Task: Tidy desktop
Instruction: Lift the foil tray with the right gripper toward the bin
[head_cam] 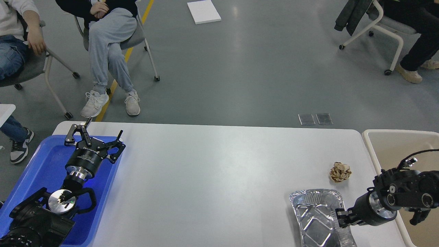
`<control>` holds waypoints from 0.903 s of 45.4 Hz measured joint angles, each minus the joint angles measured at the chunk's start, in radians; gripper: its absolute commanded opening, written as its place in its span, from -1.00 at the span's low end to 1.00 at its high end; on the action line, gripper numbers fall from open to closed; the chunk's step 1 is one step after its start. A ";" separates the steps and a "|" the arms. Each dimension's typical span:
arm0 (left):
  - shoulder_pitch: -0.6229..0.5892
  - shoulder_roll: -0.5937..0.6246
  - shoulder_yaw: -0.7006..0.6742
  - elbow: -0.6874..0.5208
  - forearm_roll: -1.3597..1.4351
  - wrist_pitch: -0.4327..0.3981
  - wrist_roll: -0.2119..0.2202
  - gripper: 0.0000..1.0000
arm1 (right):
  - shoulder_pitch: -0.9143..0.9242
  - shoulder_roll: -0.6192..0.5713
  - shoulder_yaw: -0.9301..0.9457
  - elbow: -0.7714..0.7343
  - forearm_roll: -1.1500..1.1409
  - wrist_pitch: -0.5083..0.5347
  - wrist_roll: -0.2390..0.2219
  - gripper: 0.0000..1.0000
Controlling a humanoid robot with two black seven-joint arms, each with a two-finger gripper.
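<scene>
The desktop [219,178] is a wide white-grey tabletop. A crumpled brown paper ball [340,172] lies on it at the right. An empty foil tray [317,216] sits at the front right. My right gripper [343,218] points almost straight down with its fingers close together at the foil tray's right rim, and seems to pinch it. My left gripper [103,129] is open and empty, hovering over the far end of the blue plastic tray [41,164] at the left.
A beige bin [394,144] stands off the table's right edge, beside my right arm. People sit on chairs [144,37] beyond the far edge. A white board [203,11] lies on the floor.
</scene>
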 measured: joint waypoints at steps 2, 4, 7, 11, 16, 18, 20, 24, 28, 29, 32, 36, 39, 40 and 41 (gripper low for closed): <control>0.000 0.000 0.000 0.000 0.000 0.000 0.000 1.00 | 0.021 -0.007 -0.008 0.010 0.001 0.003 0.000 -1.00; 0.000 0.000 0.001 0.000 0.000 0.000 0.000 1.00 | 0.040 -0.012 -0.019 0.022 0.003 0.006 0.000 -1.00; 0.000 0.000 0.001 0.000 0.000 0.000 0.000 1.00 | 0.078 -0.019 -0.038 0.042 0.004 0.009 0.000 -1.00; 0.000 0.000 0.001 -0.001 0.000 0.000 0.000 1.00 | 0.139 -0.024 -0.073 0.074 0.007 0.012 -0.001 -1.00; 0.000 0.000 0.001 -0.001 0.000 0.000 0.000 1.00 | 0.242 -0.029 -0.139 0.131 0.008 0.016 -0.001 -1.00; 0.000 0.000 0.001 -0.001 0.000 0.000 0.001 1.00 | 0.304 -0.031 -0.174 0.165 0.008 0.016 0.000 -1.00; 0.000 0.000 0.001 -0.001 0.000 0.000 0.001 1.00 | 0.340 -0.031 -0.197 0.188 0.010 0.017 0.000 -1.00; 0.000 0.000 0.001 -0.001 0.000 0.000 0.002 1.00 | 0.463 -0.031 -0.258 0.255 0.010 0.023 0.000 -1.00; 0.000 0.000 0.001 -0.001 0.000 0.000 0.002 1.00 | 0.562 -0.031 -0.299 0.305 0.011 0.048 0.000 -1.00; 0.000 0.000 0.001 -0.001 0.000 0.000 0.002 1.00 | 0.584 -0.031 -0.307 0.314 0.012 0.056 0.000 -1.00; 0.000 0.000 0.001 -0.001 0.000 0.000 0.002 1.00 | 0.657 -0.031 -0.331 0.341 0.025 0.095 0.001 -1.00; 0.000 0.000 0.001 -0.001 0.000 0.000 0.002 1.00 | 0.752 -0.028 -0.361 0.365 0.063 0.149 0.001 -1.00; 0.000 0.000 0.001 -0.001 0.000 0.000 0.002 1.00 | 0.817 -0.023 -0.382 0.378 0.091 0.186 0.001 -1.00; 0.000 0.000 0.001 -0.001 0.000 0.000 0.001 1.00 | 0.838 -0.021 -0.388 0.382 0.099 0.197 0.001 -1.00; 0.001 0.000 0.001 -0.001 0.000 0.000 0.002 1.00 | 0.862 -0.018 -0.395 0.386 0.107 0.210 0.001 -1.00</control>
